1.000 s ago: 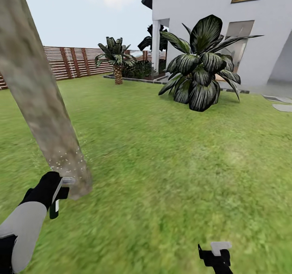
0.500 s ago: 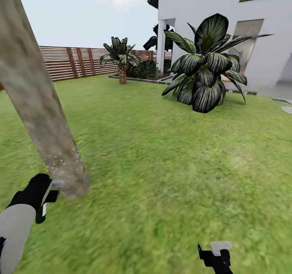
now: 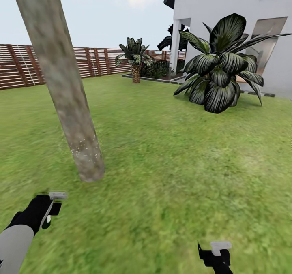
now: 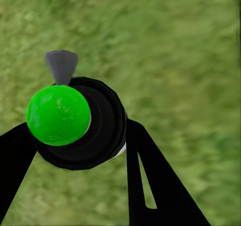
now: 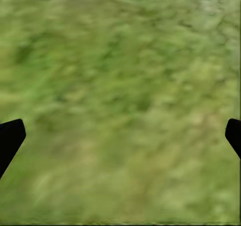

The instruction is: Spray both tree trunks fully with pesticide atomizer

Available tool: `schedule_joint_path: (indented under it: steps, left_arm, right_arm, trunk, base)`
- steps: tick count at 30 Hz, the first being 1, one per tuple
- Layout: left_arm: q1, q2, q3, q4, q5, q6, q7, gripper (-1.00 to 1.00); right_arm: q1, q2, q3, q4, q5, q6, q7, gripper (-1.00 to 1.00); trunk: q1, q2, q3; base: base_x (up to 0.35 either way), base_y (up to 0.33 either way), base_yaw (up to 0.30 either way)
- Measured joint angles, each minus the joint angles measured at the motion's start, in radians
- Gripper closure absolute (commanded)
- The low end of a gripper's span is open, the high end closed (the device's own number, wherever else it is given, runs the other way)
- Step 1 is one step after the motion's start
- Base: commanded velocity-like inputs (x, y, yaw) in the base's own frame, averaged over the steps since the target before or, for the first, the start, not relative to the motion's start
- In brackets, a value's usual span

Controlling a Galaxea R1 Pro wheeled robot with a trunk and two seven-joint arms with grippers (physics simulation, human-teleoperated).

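The tree trunk (image 3: 67, 87) rises from the lawn (image 3: 170, 152), mottled grey-brown and leaning, with a scatter of pale specks on its bark near the base. The left gripper (image 3: 48, 209) hangs low on the near side of the trunk's foot, apart from it, and grips the pesticide atomizer (image 3: 52, 205), whose light-grey nozzle head points toward the trunk. In the left wrist view the black fingers (image 4: 150, 181) press both sides of the atomizer's round dark body, which carries a bright green cap and a grey nozzle over grass. The right gripper (image 3: 217, 254) sits well to the right of the trunk; in its wrist view the two fingertips (image 5: 10, 138) stand wide apart over bare grass. Beyond the trunk stand a slatted wooden fence (image 3: 24, 65), a short palm (image 3: 135, 57), a broad-leaved plant (image 3: 223, 69) and a white house (image 3: 211, 6).
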Motion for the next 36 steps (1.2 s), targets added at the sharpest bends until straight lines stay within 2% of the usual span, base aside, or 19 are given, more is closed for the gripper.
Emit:
schedule_joint_path:
  steps: [3, 4, 5, 7, 9, 10, 12, 13, 14, 16, 17, 19, 20, 22, 25, 26, 28, 31, 36]
  left_arm:
    - [0.018, -0.002, -0.008, 0.056, 0.001, -0.129, -0.019, 1.00]
    - [0.021, -0.003, -0.014, 0.084, 0.000, -0.200, -0.056, 1.00]
    - [0.022, -0.003, -0.020, 0.097, -0.005, -0.240, -0.090, 1.00]
    - [0.025, 0.003, -0.057, 0.123, -0.028, -0.331, -0.211, 1.00]
    - [0.026, 0.007, -0.079, 0.132, -0.071, -0.412, -0.314, 1.00]
    - [0.032, 0.008, -0.085, 0.134, -0.112, -0.466, -0.384, 1.00]
    - [0.040, 0.008, -0.090, 0.134, -0.188, -0.545, -0.502, 1.00]
    - [0.043, 0.007, -0.092, 0.134, -0.228, -0.578, -0.578, 1.00]
    - [0.045, 0.006, -0.095, 0.133, -0.272, -0.610, -0.684, 1.00]
    - [0.044, 0.005, -0.096, 0.128, -0.308, -0.630, -0.799, 1.00]
    - [0.043, 0.005, -0.096, 0.126, -0.315, -0.633, -0.824, 1.00]
    - [0.041, -0.002, -0.095, 0.118, -0.353, -0.636, -0.897, 1.00]
    - [0.040, -0.004, -0.094, 0.116, -0.379, -0.636, -0.923, 1.00]
    - [0.040, -0.006, -0.092, 0.114, -0.427, -0.636, -0.951, 1.00]
    - [0.039, -0.015, -0.090, 0.114, -0.449, -0.636, -0.960, 1.00]
    - [0.039, -0.021, -0.091, 0.115, -0.452, -0.636, -0.961, 1.00]
    - [0.039, -0.041, -0.101, 0.120, -0.468, -0.635, -0.962, 1.00]
    - [0.039, -0.067, -0.162, 0.125, -0.494, -0.629, -0.962, 1.00]
    - [0.039, -0.094, -0.184, 0.127, -0.500, -0.628, -0.962, 1.00]
  right_arm:
    - [0.000, 0.000, 0.001, -0.002, 0.001, 0.000, 0.002, -1.00]
    - [0.000, 0.001, 0.003, -0.003, 0.001, 0.001, 0.004, -1.00]
    - [0.000, 0.002, 0.007, -0.005, 0.003, 0.001, 0.006, -1.00]
    - [0.000, 0.003, 0.062, -0.038, 0.027, 0.003, 0.033, -1.00]
    - [-0.001, 0.003, 0.120, -0.118, 0.077, 0.013, 0.115, -1.00]
    - [0.000, 0.003, 0.138, -0.174, 0.102, 0.036, 0.201, -1.00]
    - [-0.001, 0.001, 0.152, -0.255, 0.114, 0.103, 0.345, -1.00]
    - [-0.004, 0.000, 0.155, -0.290, 0.116, 0.150, 0.418, -1.00]
    - [-0.010, -0.002, 0.157, -0.329, 0.117, 0.198, 0.504, -1.00]
    - [-0.022, -0.004, 0.160, -0.373, 0.140, 0.228, 0.610, -1.00]
    - [-0.027, -0.004, 0.160, -0.386, 0.160, 0.233, 0.640, -1.00]
    - [-0.037, -0.003, 0.161, -0.433, 0.238, 0.239, 0.698, -1.00]
    - [-0.039, -0.002, 0.161, -0.443, 0.253, 0.240, 0.707, -1.00]
    - [-0.040, 0.001, 0.161, -0.451, 0.266, 0.241, 0.715, -1.00]
    - [-0.040, 0.007, 0.163, -0.453, 0.270, 0.241, 0.721, -1.00]
    - [-0.040, 0.012, 0.163, -0.453, 0.271, 0.241, 0.725, 1.00]
    - [-0.040, 0.038, 0.164, -0.454, 0.276, 0.240, 0.756, 1.00]
    - [-0.040, 0.060, 0.164, -0.454, 0.296, 0.239, 0.802, 1.00]
    - [-0.041, 0.107, 0.168, -0.461, 0.361, 0.239, 0.813, 1.00]
  trunk:
    - [0.000, 0.000, 0.000]
    - [0.000, 0.000, 0.000]
    - [0.000, 0.000, 0.000]
    - [0.000, 0.000, 0.000]
    - [0.000, 0.000, 0.000]
    - [0.000, 0.000, 0.000]
    - [-0.001, 0.000, 0.000]
    - [-0.001, 0.000, 0.000]
    - [-0.001, 0.000, 0.000]
    - [-0.001, 0.000, 0.000]
    - [-0.001, 0.000, 0.000]
    - [-0.001, 0.000, 0.000]
    - [-0.001, 0.000, 0.000]
    - [-0.001, 0.000, 0.000]
    - [-0.001, 0.000, 0.000]
    - [-0.001, 0.000, 0.000]
    - [-0.001, 0.000, 0.000]
    - [-0.001, 0.000, 0.000]
    - [-0.001, 0.000, 0.000]
  base:
    - [-0.335, 0.000, 0.004]
    - [-0.334, 0.000, 0.001]
    - [-0.325, 0.000, 0.001]
    - [-0.300, 0.000, 0.000]
    - [-0.188, 0.000, 0.000]
    - [-0.070, 0.000, 0.000]
    - [-0.034, 0.000, 0.000]
    - [-0.009, 0.000, 0.000]
    - [-0.005, 0.000, 0.000]
    - [-0.002, 0.000, 0.000]
    - [0.000, 0.000, 0.000]
    - [0.000, 0.000, 0.000]
    - [0.000, 0.000, 0.000]
    - [0.000, 0.000, 0.000]
    - [0.000, 0.000, 0.000]
    - [0.000, 0.000, 0.000]
    - [0.000, 0.000, 0.000]
    - [0.000, 0.000, 0.000]
    - [0.000, 0.000, 0.000]
